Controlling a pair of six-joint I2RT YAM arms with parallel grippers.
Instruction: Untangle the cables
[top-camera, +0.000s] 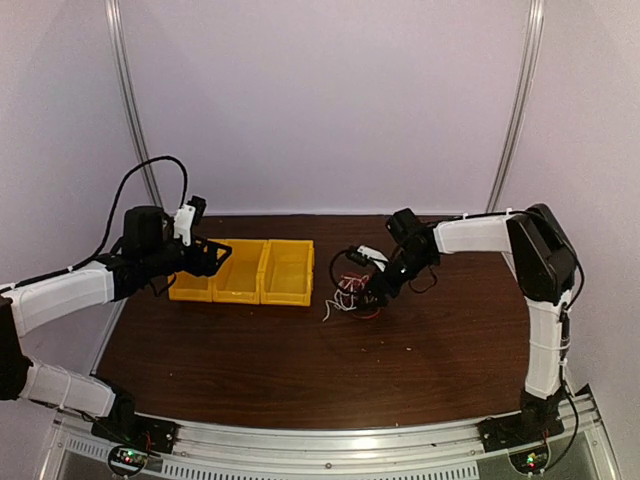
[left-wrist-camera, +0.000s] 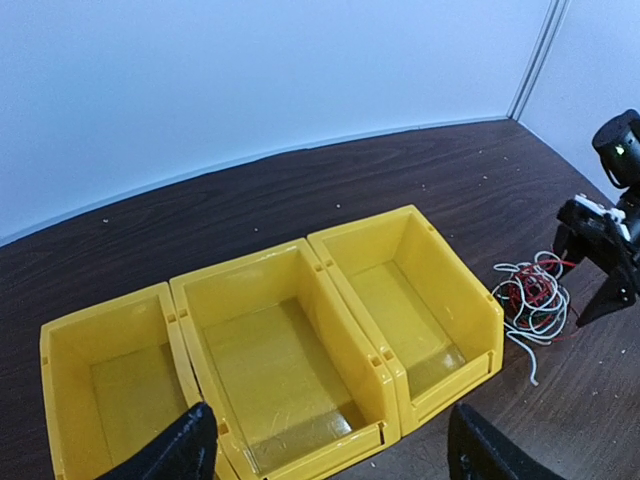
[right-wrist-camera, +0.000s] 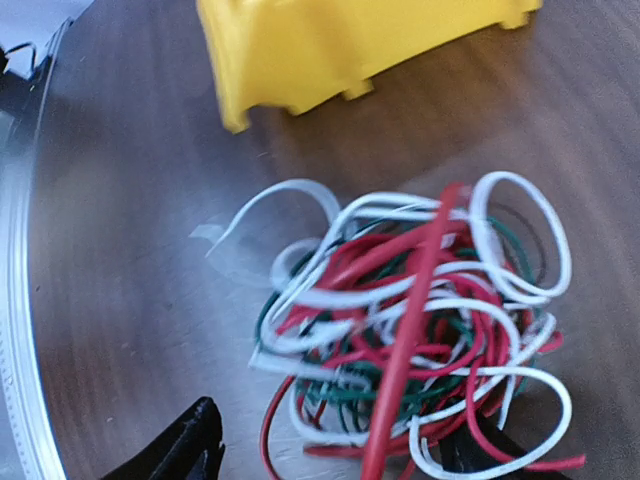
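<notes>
The cables lie as a small tangle of red, white and dark green wires on the dark wood table, right of the yellow bins. They fill the right wrist view, where one red strand rises toward the camera. They also show in the left wrist view. My right gripper is open just over the bundle's right side, and its fingers straddle the near part of the tangle. My left gripper is open and empty above the bins' front.
A row of three empty yellow bins stands left of the cables and shows in the left wrist view. One bin's corner shows beyond the tangle. The table's left edge has a metal rail.
</notes>
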